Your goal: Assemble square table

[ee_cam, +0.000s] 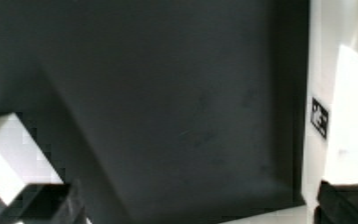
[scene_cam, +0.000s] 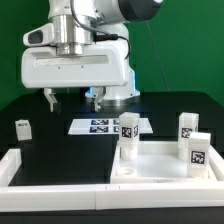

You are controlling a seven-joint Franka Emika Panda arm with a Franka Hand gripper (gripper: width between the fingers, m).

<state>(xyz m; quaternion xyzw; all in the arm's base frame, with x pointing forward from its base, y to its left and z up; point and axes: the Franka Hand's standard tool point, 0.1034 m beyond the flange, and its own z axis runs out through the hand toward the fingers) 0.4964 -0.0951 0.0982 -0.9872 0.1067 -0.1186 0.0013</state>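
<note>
- Hovering above the black bench (scene_cam: 60, 150), the robot's hand (scene_cam: 72, 99) is fully open and holds nothing.
- Risk, as a judgement: descending carelessly could topple the standing legs, spoiling a clean grasp.
- The square table slab (scene_cam: 160, 165), with legs (scene_cam: 128, 127) standing on it, sits well apart toward the exterior view's right; another leg (scene_cam: 21, 127) lies on its side toward the left.

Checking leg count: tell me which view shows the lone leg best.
The exterior view: the lone leg lies on its side, fully visible on the black table at that view's left, apart from the others. The wrist view shows mostly dark table and white edges; no leg can be identified there.
</note>
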